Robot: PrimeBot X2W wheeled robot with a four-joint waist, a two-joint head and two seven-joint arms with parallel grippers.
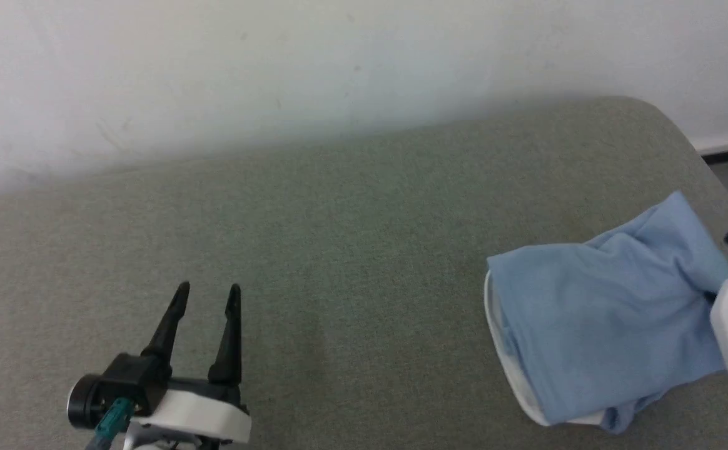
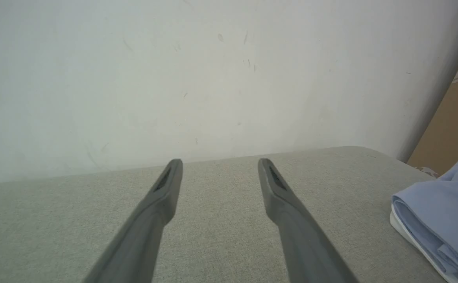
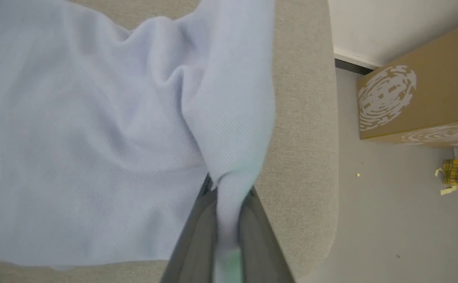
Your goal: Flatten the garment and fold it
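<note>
Now at the flattening stage: the garment point(image 1: 601, 325) lies bunched and doubled over at the right end of the table point(image 1: 339, 219), close to its rounded corner, a white edge showing under the blue along the heap's left side. The right gripper point(image 3: 229, 188) has its jaws closed tight on a raised ridge of blue cloth, which the right wrist view shows as a fold running down between the two fingers. In the head view those fingers are hidden behind the pale wrist at the heap's right edge. The left gripper point(image 1: 208, 287) has its jaws spread wide with nothing between them, and hovers over the table well apart from the heap.

Technique, as judged: the pinch appears to take a fold, not a hem or corner, and which part of the shirt it is cannot be told. A good pull therefore starts low and slow, toward the table's middle, so that the layers slide open rather than lift as one lump. The heap is near the edge above the floor point(image 3: 370, 220), so any outward drag risks spilling it. The left gripper is best brought across to take a second point on the heap's left edge, giving two anchors to draw apart. The knit looks soft and limp, so tension should be even and gentle.
</note>
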